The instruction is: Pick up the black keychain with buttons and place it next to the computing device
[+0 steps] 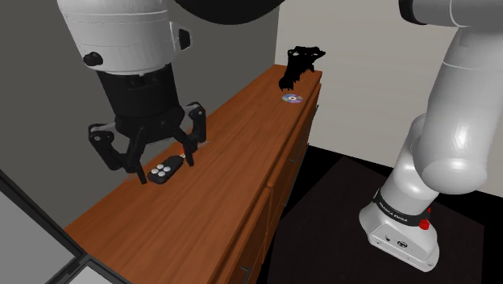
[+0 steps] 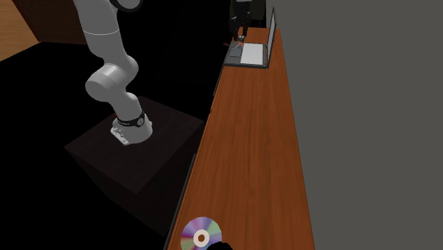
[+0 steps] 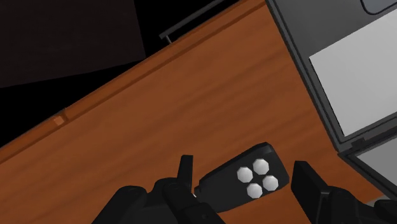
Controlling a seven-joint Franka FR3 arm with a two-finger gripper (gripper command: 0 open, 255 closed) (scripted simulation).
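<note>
The black keychain (image 3: 245, 181), a small fob with several white round buttons, is held above the brown wooden dresser top (image 3: 159, 102). My gripper (image 3: 248, 179) is closed on it. The fob sits between the two black fingers (image 3: 185, 170), and both clasp it. In the shoulder view the gripper (image 1: 151, 161) holds the fob (image 1: 165, 171) near the dresser's near end. The computing device, an open laptop (image 3: 347, 76) with a grey base, stands close beside the fob. The second exterior view shows the laptop (image 2: 248, 51) at the dresser's far end.
A shiny disc (image 1: 292, 98) lies further along the dresser top, next to a black shape (image 1: 302, 63) by the wall. The second exterior view has the disc (image 2: 201, 234) at the near end. Grey wall runs along one long side; the other side drops to dark floor.
</note>
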